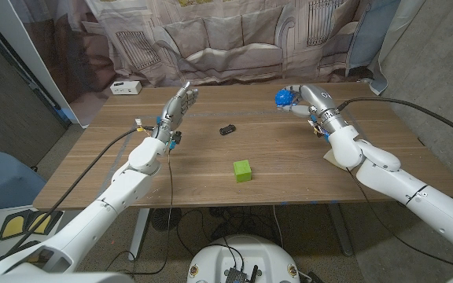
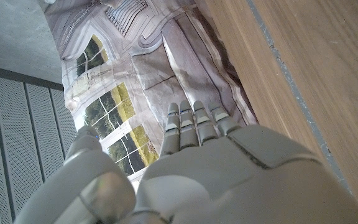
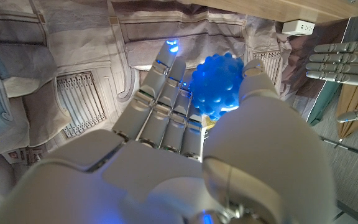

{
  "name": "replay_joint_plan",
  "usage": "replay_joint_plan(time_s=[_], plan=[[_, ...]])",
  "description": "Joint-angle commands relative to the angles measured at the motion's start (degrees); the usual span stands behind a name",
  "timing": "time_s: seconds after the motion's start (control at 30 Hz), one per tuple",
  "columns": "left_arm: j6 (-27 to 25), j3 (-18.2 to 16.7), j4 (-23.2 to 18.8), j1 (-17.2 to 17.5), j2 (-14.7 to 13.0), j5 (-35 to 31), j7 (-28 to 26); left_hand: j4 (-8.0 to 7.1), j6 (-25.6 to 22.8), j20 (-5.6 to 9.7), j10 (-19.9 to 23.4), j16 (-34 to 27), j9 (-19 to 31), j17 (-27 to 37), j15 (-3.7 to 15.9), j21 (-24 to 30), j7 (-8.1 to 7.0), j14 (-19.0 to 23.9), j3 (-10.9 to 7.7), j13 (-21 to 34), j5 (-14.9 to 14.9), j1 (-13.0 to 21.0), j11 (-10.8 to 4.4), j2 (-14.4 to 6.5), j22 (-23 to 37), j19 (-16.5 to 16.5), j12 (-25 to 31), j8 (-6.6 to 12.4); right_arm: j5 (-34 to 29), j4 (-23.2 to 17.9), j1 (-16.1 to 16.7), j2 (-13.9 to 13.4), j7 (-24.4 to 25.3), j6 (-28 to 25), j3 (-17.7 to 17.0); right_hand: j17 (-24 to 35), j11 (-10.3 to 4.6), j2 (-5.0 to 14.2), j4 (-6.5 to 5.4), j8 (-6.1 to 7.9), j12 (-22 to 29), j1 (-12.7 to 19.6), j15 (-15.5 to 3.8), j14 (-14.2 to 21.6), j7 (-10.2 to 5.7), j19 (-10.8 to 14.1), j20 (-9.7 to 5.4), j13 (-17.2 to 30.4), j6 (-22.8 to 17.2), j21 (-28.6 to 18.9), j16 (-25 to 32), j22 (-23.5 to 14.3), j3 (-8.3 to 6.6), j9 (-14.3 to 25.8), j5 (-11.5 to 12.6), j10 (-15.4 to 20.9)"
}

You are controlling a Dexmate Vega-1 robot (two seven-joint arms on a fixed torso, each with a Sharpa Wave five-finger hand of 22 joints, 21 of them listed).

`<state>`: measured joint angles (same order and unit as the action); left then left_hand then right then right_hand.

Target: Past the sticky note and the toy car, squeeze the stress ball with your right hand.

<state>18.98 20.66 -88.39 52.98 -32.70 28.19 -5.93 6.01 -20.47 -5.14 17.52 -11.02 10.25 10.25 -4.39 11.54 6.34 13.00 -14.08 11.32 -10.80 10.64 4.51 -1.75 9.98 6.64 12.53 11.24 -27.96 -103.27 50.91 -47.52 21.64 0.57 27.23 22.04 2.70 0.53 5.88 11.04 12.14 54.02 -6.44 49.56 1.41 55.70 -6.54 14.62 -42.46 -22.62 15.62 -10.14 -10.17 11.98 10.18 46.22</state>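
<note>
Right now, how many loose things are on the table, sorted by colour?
Blue: 1, the ball, held in the right hand
Green: 1, the sticky note block
Black: 1, the toy car
White: 1, the box
Beige: 1, the thing by the right arm
Total: 5

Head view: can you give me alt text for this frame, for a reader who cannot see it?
The right robot hand grips a blue stress ball at the far right of a wooden table. The left robot hand is raised, open, over the table's far left. A small dark toy car and a green sticky note block sit mid-table.
</note>
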Motion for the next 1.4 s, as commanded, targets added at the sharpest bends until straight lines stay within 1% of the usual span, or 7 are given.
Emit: replay_joint_plan(time_s=[0.03, 0.27, 0.53, 0.87, 0.9, 1.03, 1.4], plan=[[0.6, -0.6, -0.6, 1.1, -0.2, 0.0, -0.7, 0.28, -0.4, 0.04, 0.4, 0.1, 0.3, 0.1, 0.05, -0.2, -0.30, 0.4, -0.22, 0.3, 0.0, 0.2, 0.05, -0.3, 0.3, 0.5, 0.0, -0.17, -2.1, -1.6, -2.3, -0.9, -5.5, -4.1, 1.7, -0.2, -0.16, 0.25, -0.11, 0.36, 0.4, -0.6, -0.94, 0.8, -0.28, 0.7, 0.07, 0.1, -0.4, -0.2, -0.2, 0.0, 0.01, 0.0, 0.4, 0.6], [1.4, -0.6, 0.2, 1.2, 0.3, 0.2, -0.4, 0.30, -0.5, 0.02, 0.4, 0.1, 0.3, 0.1, 0.02, -0.2, -0.26, 0.5, -0.21, 0.3, 0.0, 0.2, 0.00, -0.3, 0.3, 0.5, -0.1, -0.18, -2.6, -2.0, -3.8, -0.4, -8.3, -6.6, 2.9, -0.4, -0.20, 0.45, -0.31, 0.52, 0.5, -1.0, -1.01, 1.1, -0.34, 0.9, 0.05, 0.0, -0.8, -0.2, -0.2, 0.0, 0.03, 0.0, 0.5, 0.8], [1.8, 0.0, 1.2, 0.9, 0.9, 0.6, 0.5, 0.31, -0.6, 0.05, 0.5, 0.1, 0.3, 0.1, 0.08, -0.2, -0.29, 0.6, -0.20, 0.3, 0.0, 0.2, 0.06, -0.3, 0.3, 0.5, 0.0, -0.13, -3.9, -2.2, -6.6, -0.5, -13.7, -10.1, 4.9, -0.6, -0.19, 0.67, -0.33, 0.74, 0.6, -1.2, -0.99, 1.6, -0.06, 1.1, 0.14, -0.1, -1.4, -0.1, -0.3, 0.0, -0.02, 0.0, 0.5, 1.4], [2.7, -0.4, 0.8, 1.8, 1.2, 0.5, -0.3, 0.33, -0.7, 0.10, 0.6, 0.1, 0.3, 0.1, 0.03, -0.2, -0.29, 0.6, -0.20, 0.3, 0.0, 0.2, -0.09, -0.4, 0.3, 0.6, 0.0, -0.13, -5.6, -0.7, -9.3, -0.1, -16.1, -11.1, 7.3, -0.6, 0.03, 0.92, -0.35, 0.81, 0.7, -1.4, -1.03, 1.6, -0.06, 1.3, 0.18, -0.2, -1.7, -0.1, -0.2, 0.0, -0.05, -0.1, 0.6, 1.6], [2.8, -0.3, 0.9, 1.7, 1.2, 0.6, 0.0, 0.34, -0.6, 0.05, 0.8, 0.1, 0.3, 0.1, 0.08, -0.2, -0.26, 0.6, -0.19, 0.3, 0.0, 0.2, -0.61, -0.4, 0.3, 0.6, 0.0, -0.15, -6.1, -0.8, -9.6, -0.1, -16.7, -11.6, 7.6, -0.6, -0.08, 0.96, -0.34, 0.81, 0.7, -1.4, -1.18, 1.8, -0.04, 1.3, 0.17, -0.3, -1.7, 0.0, -0.2, 0.0, -0.05, -0.1, 0.6, 1.7], [3.2, 0.0, 1.2, 1.5, 1.4, 0.5, 0.5, 0.35, -0.6, 0.00, 0.5, 0.1, 0.3, 0.1, 0.06, -0.2, -0.25, 0.6, -0.19, 0.3, 0.0, 0.2, -0.06, -0.4, 0.3, 0.6, -0.1, -0.17, -6.9, -0.5, -10.8, 0.1, -18.6, -12.4, 8.6, -0.8, -0.19, 0.96, -0.30, 0.76, 0.7, -1.4, -1.32, 1.6, 0.01, 1.3, 0.10, -0.3, -1.7, 0.0, -0.4, 0.0, -0.07, -0.1, 0.6, 1.7], [2.4, -0.6, -0.4, 2.9, 0.9, 0.5, -1.0, 0.38, -0.2, 0.01, 0.6, 0.1, 0.3, 0.1, 0.06, -0.2, -0.34, 0.7, -0.18, 0.3, 0.0, 0.2, -0.08, -0.4, 0.3, 0.6, -0.1, -0.33, -7.4, 1.6, -13.8, 0.9, -22.8, -13.2, 10.8, -0.9, -0.37, 1.06, -0.32, 0.77, 0.6, -1.7, -0.98, 1.9, 0.03, 1.3, 0.19, -0.4, -1.9, 0.2, -0.4, 0.0, -0.05, -0.2, 0.6, 1.7]])
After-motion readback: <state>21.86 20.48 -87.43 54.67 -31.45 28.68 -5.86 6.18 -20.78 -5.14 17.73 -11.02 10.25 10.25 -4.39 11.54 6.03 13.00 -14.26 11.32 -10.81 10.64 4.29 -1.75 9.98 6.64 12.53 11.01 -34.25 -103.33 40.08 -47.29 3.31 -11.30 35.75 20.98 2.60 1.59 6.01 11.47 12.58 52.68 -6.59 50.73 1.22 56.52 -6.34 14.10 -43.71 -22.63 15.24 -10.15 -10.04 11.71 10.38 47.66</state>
